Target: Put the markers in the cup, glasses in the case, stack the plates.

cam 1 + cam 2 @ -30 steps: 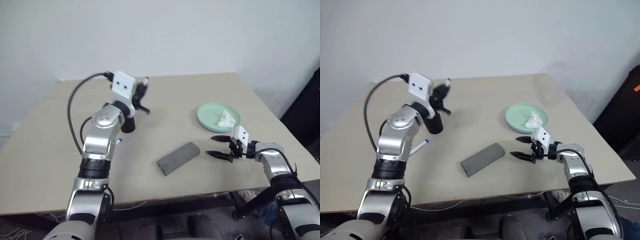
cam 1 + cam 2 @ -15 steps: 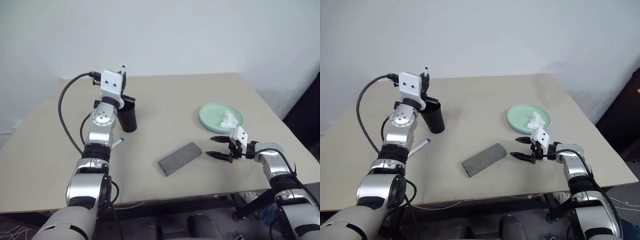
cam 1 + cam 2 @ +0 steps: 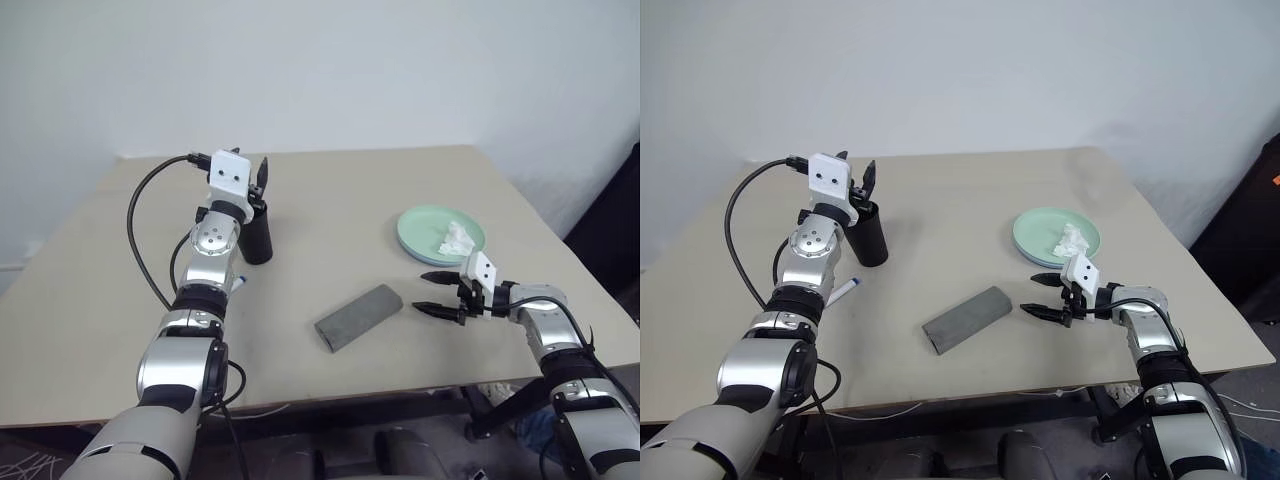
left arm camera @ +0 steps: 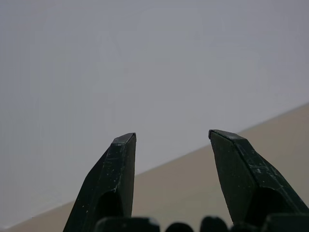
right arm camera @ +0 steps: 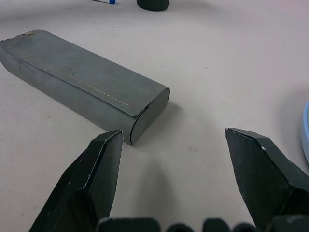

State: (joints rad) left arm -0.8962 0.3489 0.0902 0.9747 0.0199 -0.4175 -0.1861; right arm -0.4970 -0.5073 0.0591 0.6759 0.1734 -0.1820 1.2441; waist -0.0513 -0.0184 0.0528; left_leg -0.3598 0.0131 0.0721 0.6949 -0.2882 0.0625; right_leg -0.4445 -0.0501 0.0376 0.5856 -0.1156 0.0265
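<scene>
I read the plates point(image 3: 441, 235) as stacked at centre right, mint on top with a tissue point(image 3: 454, 238) on it; the case point(image 3: 357, 317) lies shut mid-frame; one marker point(image 3: 841, 292) lies on the counter point(image 3: 330, 190), lower left of the cup point(image 3: 256, 231); my left claw point(image 3: 259, 178) hangs parted and empty just above the cup's rim; my right claw point(image 3: 435, 293) gapes wide, empty, just right of the case.

The left gripper point(image 4: 172, 137) has its two black jaws spread apart with nothing between them. Beyond them lies a strip of the beige worktop point(image 4: 193, 179), backed by a plain pale wall point(image 4: 145, 63).
</scene>
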